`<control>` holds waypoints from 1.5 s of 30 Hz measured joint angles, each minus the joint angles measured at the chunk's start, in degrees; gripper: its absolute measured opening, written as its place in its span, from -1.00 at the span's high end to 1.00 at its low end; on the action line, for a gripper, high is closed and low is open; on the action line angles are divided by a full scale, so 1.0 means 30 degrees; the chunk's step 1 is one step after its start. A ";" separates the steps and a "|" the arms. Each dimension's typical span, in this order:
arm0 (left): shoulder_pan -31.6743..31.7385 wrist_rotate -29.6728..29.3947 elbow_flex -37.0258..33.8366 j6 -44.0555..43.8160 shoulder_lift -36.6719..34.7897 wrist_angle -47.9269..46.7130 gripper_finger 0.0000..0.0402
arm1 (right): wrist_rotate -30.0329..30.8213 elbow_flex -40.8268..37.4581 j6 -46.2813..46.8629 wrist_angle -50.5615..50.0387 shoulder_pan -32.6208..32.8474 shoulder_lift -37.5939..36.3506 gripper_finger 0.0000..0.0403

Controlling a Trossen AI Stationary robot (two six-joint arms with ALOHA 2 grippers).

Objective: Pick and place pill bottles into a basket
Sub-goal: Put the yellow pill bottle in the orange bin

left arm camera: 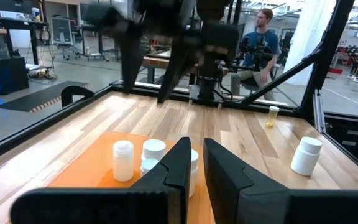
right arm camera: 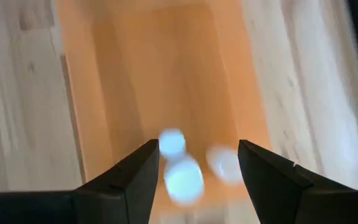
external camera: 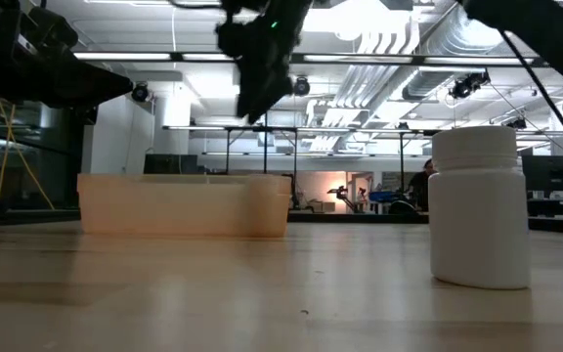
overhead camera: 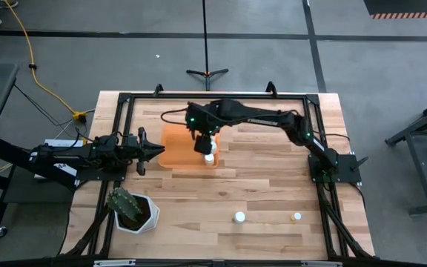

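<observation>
The right pincer (overhead camera: 204, 142) hangs wide and empty over the basket (overhead camera: 170, 152) at the surface's ten o'clock, its bottles (right arm camera: 183, 180) dropped inside, so next it must fetch the white bottle (overhead camera: 239, 217) near six o'clock.

The floor (overhead camera: 391, 81) was grey concrete, crossed by dark lines near the top of the high view. A yellow cable (overhead camera: 32, 63) snaked down the upper left. A black stand (overhead camera: 206, 72) stood at top centre. In the low view, silver ducts (external camera: 389, 93) ran under a white ceiling. A seated person (left arm camera: 260, 43) appeared upper right in the left wrist view.
</observation>
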 joint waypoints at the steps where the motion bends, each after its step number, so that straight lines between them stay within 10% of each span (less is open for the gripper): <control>1: -0.0003 0.0004 0.0000 0.0000 0.0000 0.0007 0.61 | 0.0163 0.0001 0.0425 -0.0687 0.0061 -0.0356 -0.04; 15: -0.0007 0.0153 -0.0004 -0.0007 0.0131 -0.0007 0.61 | 0.5297 -0.0181 0.4524 -0.7443 0.5009 -0.1991 -0.03; 21: -0.0005 0.0168 -0.0002 -0.0007 0.0138 -0.0007 0.61 | 0.4366 -0.2288 0.4588 -0.6660 0.7048 -0.2297 -0.02; 34: -0.0001 0.0175 -0.0001 -0.0058 0.0138 -0.0007 0.61 | 0.3816 -1.0707 -0.1814 1.1224 0.8048 -0.3078 0.01; 45: -0.0007 0.0182 -0.0004 -0.0066 0.0222 -0.0004 0.61 | 0.3118 -2.1127 -0.4807 2.6715 0.7572 -0.9603 0.07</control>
